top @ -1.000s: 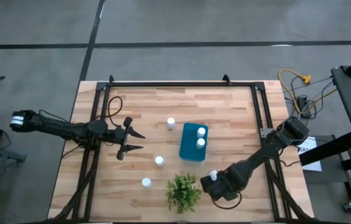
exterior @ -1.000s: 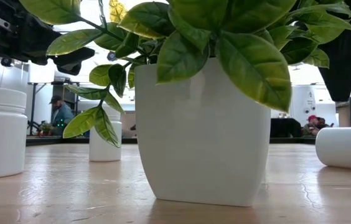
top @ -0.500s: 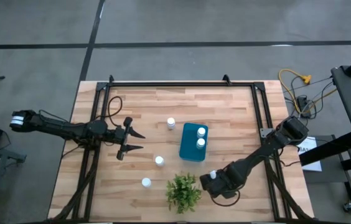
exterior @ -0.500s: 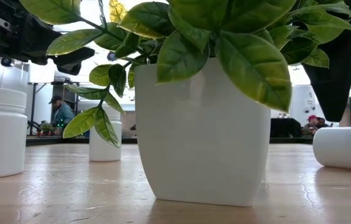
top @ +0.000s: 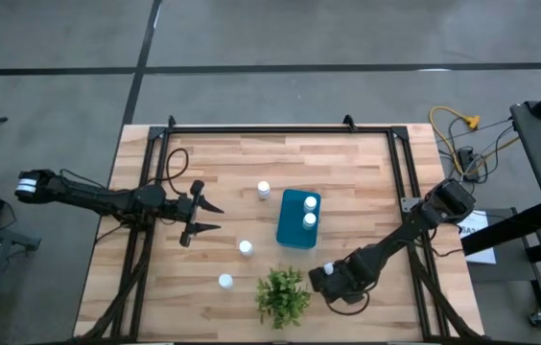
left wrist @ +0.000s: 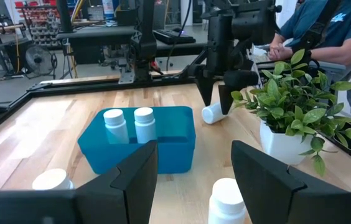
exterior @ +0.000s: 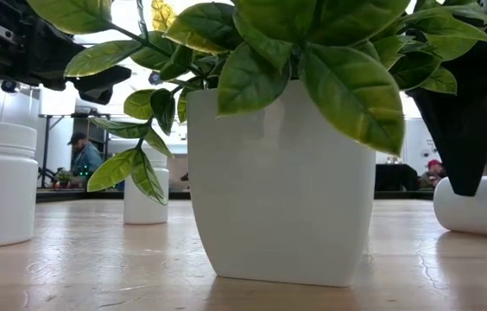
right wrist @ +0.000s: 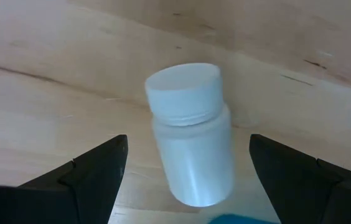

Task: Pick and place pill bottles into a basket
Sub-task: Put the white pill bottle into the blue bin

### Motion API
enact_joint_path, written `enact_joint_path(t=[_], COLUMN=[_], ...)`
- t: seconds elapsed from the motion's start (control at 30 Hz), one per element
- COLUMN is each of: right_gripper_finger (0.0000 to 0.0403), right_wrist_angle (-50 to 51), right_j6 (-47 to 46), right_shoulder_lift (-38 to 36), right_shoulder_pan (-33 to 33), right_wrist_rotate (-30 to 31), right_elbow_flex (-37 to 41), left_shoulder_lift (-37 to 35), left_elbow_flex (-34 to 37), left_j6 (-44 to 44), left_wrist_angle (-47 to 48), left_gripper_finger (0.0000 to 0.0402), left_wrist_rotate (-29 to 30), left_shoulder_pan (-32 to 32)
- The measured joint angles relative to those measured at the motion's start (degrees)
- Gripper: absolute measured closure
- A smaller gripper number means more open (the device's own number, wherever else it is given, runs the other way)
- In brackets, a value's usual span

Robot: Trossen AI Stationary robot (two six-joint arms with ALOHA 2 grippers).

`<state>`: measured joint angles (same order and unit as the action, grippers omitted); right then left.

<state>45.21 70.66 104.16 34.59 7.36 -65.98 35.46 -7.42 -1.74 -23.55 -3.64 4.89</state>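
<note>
- The upper strip of the table in the high view is bare wood, open to a gripper.
- The basket stands at frame centre, with two pill bottles upright inside, blocking its right part.
- The plant stands at the lower centre, just beside the fallen bottle, crowding it from the left.
- Three upright bottles dot the centre-left, well apart, with passable gaps between.
- The right gripper straddles the fallen bottle, fingers spread wide, bare wood on both sides.

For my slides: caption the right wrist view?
Open right gripper poised over a pill bottle lying on its side on the wooden table.
</note>
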Motion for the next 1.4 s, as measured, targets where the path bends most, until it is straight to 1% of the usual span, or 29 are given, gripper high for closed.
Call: enact_joint_path(t=[0.13, 0.93, 1.4], right_gripper_finger=[0.0076, 0.0076, 0.0076], right_wrist_angle=[-0.24, -2.48, -2.77], right_j6=[2.25, 3.08, 6.55], right_shoulder_lift=[0.00, 0.00, 0.00], right_shoulder_pan=[0.00, -0.19, -2.76], right_wrist_rotate=[0.15, -1.41, -1.27], right_elbow_flex=[0.53, 1.68, 2.36], left_shoulder_lift=[-0.02, -0.04, 0.02], left_elbow_flex=[-0.02, -0.04, -0.13], left_j6=[0.00, 0.00, 0.00], left_wrist_angle=[-0.02, -0.04, -0.02], left_gripper_finger=[0.0214, 0.0214, 0.0214], left_wrist_rotate=[0.00, 0.00, -0.02], left_shoulder_pan=[0.00, 0.00, -0.02])
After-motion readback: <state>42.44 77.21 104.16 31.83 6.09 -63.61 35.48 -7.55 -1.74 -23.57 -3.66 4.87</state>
